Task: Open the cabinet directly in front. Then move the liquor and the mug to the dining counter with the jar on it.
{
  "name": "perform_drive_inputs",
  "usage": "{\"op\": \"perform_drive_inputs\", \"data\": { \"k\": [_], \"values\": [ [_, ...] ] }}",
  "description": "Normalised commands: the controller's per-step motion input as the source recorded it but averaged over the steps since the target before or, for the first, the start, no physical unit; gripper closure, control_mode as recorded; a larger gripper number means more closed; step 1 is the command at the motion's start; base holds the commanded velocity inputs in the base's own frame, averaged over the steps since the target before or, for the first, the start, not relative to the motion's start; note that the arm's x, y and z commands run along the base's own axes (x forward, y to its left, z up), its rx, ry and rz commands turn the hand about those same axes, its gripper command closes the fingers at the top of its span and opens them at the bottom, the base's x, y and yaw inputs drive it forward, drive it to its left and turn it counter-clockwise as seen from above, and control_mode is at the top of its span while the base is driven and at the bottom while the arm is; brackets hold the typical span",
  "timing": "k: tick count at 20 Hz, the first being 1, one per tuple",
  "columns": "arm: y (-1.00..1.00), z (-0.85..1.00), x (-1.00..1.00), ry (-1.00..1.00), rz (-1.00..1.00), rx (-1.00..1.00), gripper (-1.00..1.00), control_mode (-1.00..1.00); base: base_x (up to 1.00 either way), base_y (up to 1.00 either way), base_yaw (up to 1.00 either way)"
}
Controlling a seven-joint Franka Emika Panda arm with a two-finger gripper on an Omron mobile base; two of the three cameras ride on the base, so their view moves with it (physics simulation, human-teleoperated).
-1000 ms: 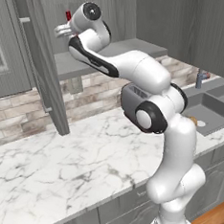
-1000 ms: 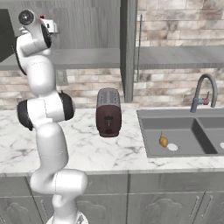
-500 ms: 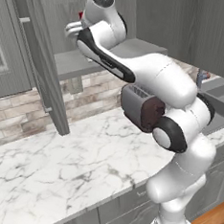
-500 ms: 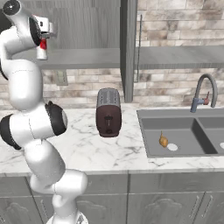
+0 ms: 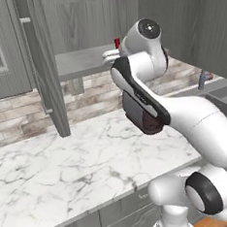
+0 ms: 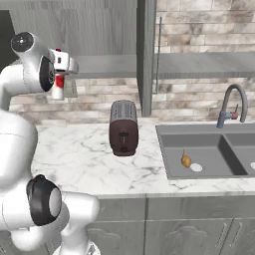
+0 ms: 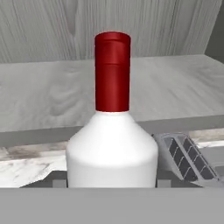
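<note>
My tool (image 6: 61, 74) was closed on the liquor (image 7: 112, 131), high on its fat white body. It hung up in front of the cabinet (image 5: 82, 62) shelf. The bottle looked small, light, hard and slippery, so I thought holding the wide part was safest.

Toaster (image 6: 123, 127) on marble worktop (image 6: 89, 159), sink (image 6: 209, 154), faucet (image 6: 231, 104)

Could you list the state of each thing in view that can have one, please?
cabinet: doors open, shelf exposed.
liquor: upright, red cap on, held between the fingers in front of the shelf edge.
gripper: closed on the liquor.
toaster: upright on the worktop.
faucet: no water seen running.
</note>
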Motion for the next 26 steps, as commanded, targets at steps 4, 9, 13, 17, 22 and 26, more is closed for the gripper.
{"op": "perform_drive_inputs", "data": {
  "k": [4,9,13,17,22,26],
  "values": [
    [-0.52,-0.03,-1.0,-0.46,0.0,0.1,1.0,-1.0,0.0,0.0,0.0],
    [-0.07,-0.05,-0.96,-0.61,0.0,0.03,1.0,-1.0,0.0,0.0,0.0],
    [0.0,0.0,-0.14,-0.14,0.0,0.0,1.0,-1.0,0.0,0.0,0.0],
    [0.0,0.0,-0.03,0.0,0.0,0.0,1.0,-1.0,0.0,0.0,0.0],
    [0.0,-0.15,-0.33,0.04,0.01,-0.01,1.0,1.0,-0.6,0.0,0.0],
    [0.0,0.0,0.0,0.0,0.0,0.0,1.0,1.0,-1.0,-0.01,-0.24]
  ]
}}
